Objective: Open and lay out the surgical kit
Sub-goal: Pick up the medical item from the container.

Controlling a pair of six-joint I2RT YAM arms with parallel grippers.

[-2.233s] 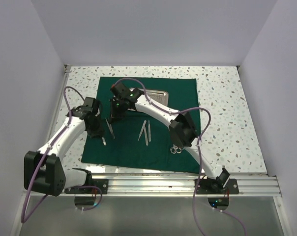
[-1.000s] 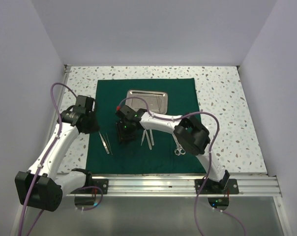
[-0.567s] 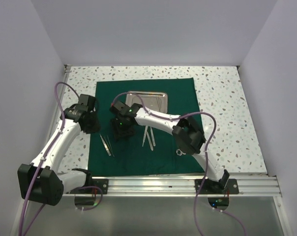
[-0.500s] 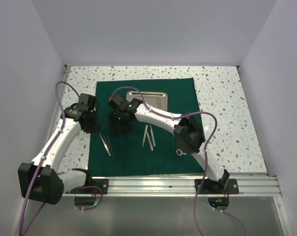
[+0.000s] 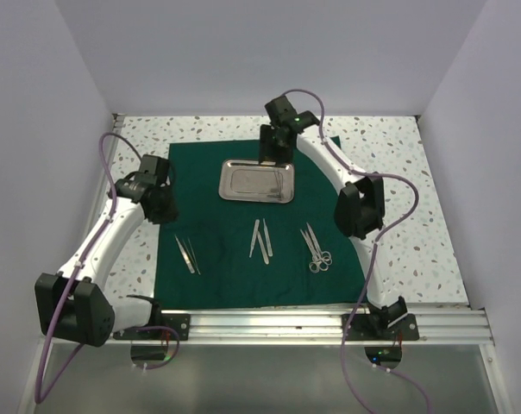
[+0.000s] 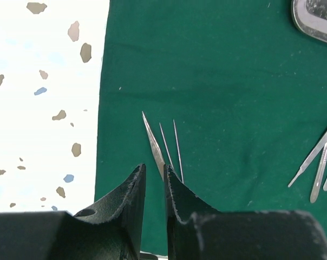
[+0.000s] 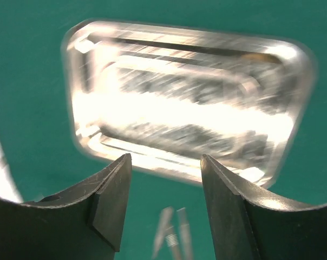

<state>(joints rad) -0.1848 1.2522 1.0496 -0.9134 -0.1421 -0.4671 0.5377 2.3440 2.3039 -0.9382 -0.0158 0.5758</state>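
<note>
The surgical kit lies unfolded: a dark green cloth (image 5: pixel 219 226) spread flat, with a shiny steel tray (image 5: pixel 257 181) at its far middle. On the cloth lie thin tweezers (image 5: pixel 187 254) at the left, slim silver instruments (image 5: pixel 260 239) in the middle and scissors (image 5: pixel 317 250) at the right. My left gripper (image 5: pixel 165 213) hovers over the cloth's left edge; in the left wrist view its jaws (image 6: pixel 154 172) stand a narrow gap apart with nothing between, the tweezers (image 6: pixel 162 145) just beyond. My right gripper (image 5: pixel 270 153) hangs open and empty above the tray's far side, with the tray (image 7: pixel 190 103) blurred beyond it.
White speckled tabletop (image 5: pixel 398 198) surrounds the cloth, with walls on three sides. An aluminium rail (image 5: pixel 269 323) runs along the near edge. The right arm's elbow (image 5: pixel 357 207) hangs over the cloth's right border.
The right arm has swung from the cloth's left middle to the far side above the tray, uncovering the tray and the instruments. The left arm has barely moved.
</note>
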